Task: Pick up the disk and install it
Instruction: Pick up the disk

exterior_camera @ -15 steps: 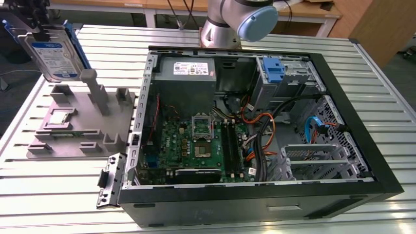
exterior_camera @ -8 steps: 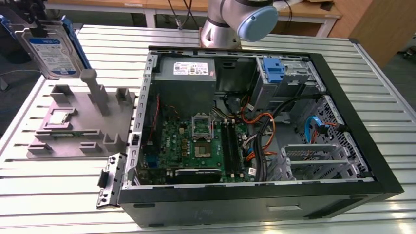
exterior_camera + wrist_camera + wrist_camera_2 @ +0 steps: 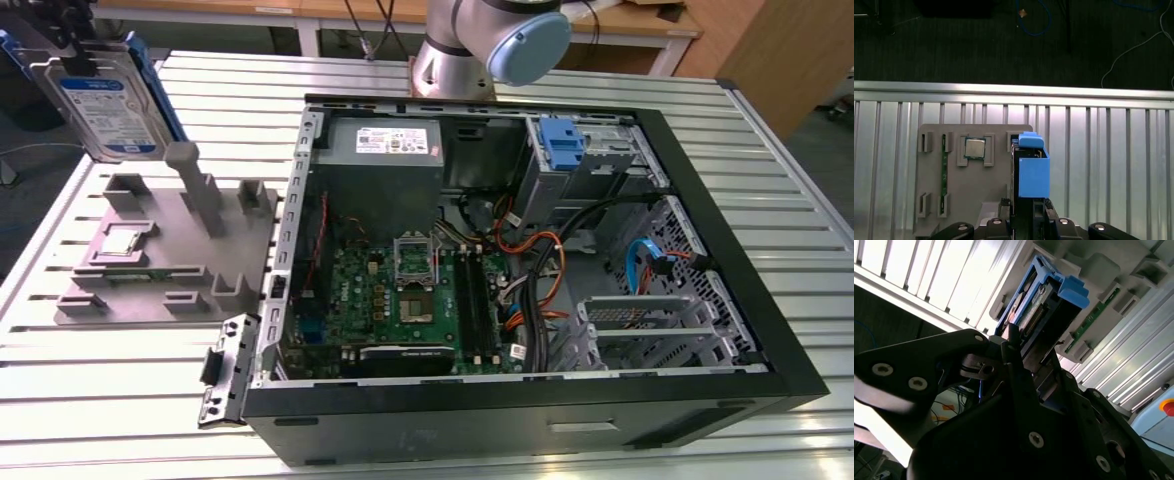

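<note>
— Where is the disk (image 3: 107, 100)?

— Upright in the gripper (image 3: 1021, 347), whose fingers are closed tight on it. It hangs over the grey fixture plate (image 3: 134, 290), by the tabletop's (image 3: 134, 390) far corner on the exterior view's left.

— Any writing?

— A blue-and-white label on its face, with print too small to make out. A white label also sits on the power-supply box (image 3: 387, 140) in a far corner of the open computer case (image 3: 534, 425).

— What is on the plate?

— A processor chip (image 3: 974, 148) in a pocket and a green memory stick (image 3: 944, 170) in a slot.

— The surface and the room?

— A ribbed aluminium tabletop. Beyond its edge is a dark floor with loose cables, a blue cable (image 3: 1034, 20) among them.
</note>
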Action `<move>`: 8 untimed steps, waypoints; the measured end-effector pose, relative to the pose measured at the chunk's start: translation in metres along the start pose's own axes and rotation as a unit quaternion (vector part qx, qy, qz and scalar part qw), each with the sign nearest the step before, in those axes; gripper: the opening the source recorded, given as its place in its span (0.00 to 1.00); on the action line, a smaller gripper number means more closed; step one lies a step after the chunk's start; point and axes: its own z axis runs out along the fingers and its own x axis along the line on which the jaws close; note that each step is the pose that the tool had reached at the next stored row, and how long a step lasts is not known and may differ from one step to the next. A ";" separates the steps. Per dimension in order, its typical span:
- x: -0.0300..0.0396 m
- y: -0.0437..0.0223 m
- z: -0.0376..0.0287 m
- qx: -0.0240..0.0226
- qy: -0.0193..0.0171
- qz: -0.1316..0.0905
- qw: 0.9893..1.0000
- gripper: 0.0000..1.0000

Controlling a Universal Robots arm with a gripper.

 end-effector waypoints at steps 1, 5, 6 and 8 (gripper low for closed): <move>0.0000 0.0000 -0.0003 0.000 0.000 0.000 1.000 0.35; -0.0001 0.0001 -0.0034 0.000 0.000 0.000 1.000 0.35; -0.0002 0.0001 -0.0045 0.000 0.000 0.000 1.000 0.35; -0.0003 0.0003 -0.0066 0.000 0.000 0.000 1.000 0.35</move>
